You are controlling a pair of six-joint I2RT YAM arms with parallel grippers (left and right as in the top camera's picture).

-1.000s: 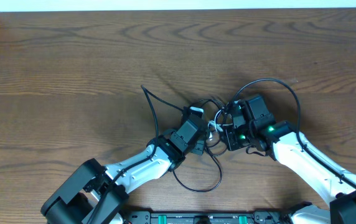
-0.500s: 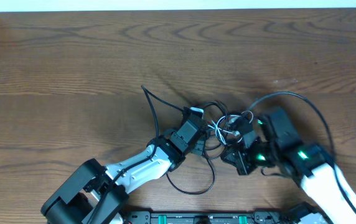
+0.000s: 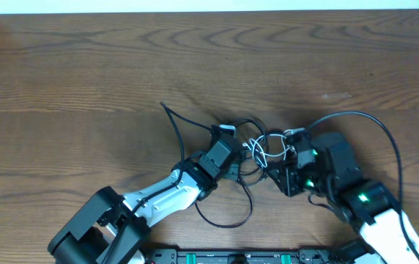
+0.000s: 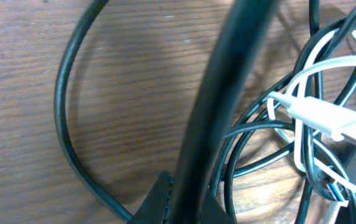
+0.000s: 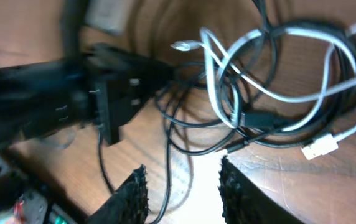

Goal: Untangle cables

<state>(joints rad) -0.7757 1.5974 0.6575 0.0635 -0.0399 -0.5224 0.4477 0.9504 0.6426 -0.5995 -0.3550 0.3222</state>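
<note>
A robotics lab bench: 2 black-and-white robot arms (image 3: 158,196) set at a wood-grain table (image 3: 85,73).

The cables (image 3: 265,149), black with one white, lie knotted on the table (image 3: 85,73) between the left gripper (image 3: 226,139) and the right gripper (image 3: 288,163); one black loop trails toward the near edge.
</note>
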